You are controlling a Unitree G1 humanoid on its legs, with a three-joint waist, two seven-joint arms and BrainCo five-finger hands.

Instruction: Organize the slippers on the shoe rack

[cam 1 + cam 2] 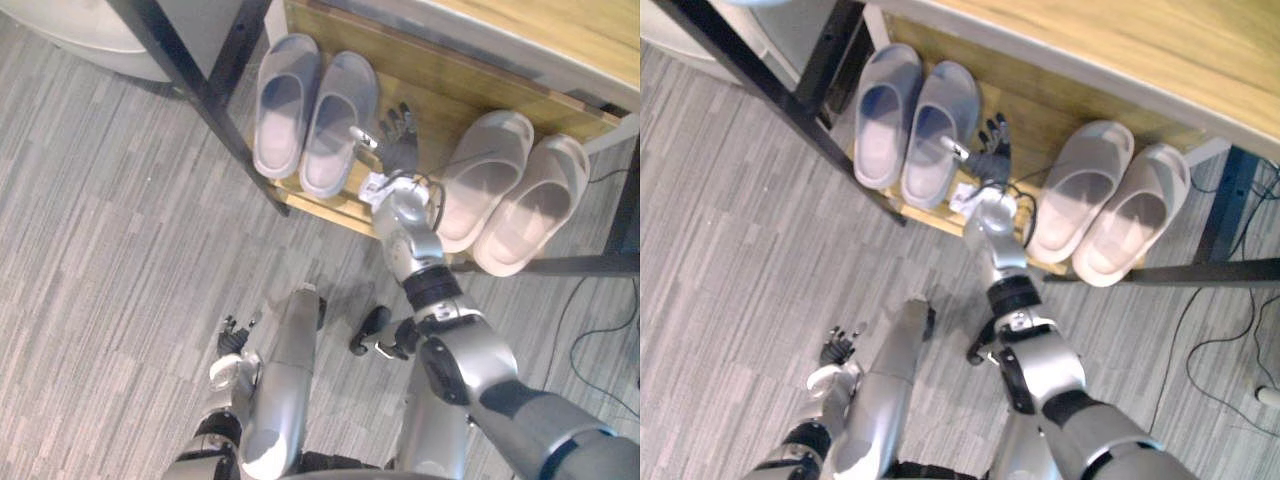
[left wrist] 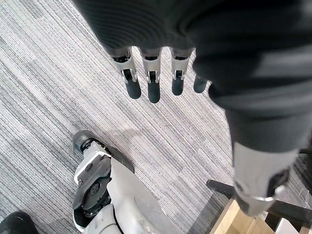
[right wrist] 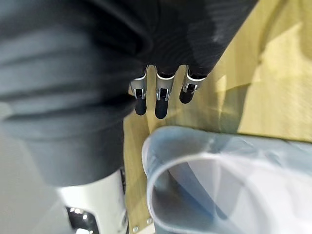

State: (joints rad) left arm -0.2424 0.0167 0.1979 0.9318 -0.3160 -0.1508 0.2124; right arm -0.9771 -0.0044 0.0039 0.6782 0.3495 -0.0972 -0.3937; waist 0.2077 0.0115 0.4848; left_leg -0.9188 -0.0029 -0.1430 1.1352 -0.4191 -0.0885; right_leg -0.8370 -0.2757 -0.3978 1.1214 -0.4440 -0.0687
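The right hand (image 1: 398, 140) hovers over the shoe rack's wooden shelf (image 1: 445, 95), fingers straight and spread, holding nothing. The grey slippers (image 1: 305, 110) lie just to its left and the beige slippers (image 1: 510, 195) to its right. The left hand (image 1: 232, 340) hangs relaxed above the carpet.

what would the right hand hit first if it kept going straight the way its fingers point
Likely the wooden board at the back of the shelf: the right hand points along the bare wooden shelf, in the gap between the grey-blue slippers and the pale slippers.
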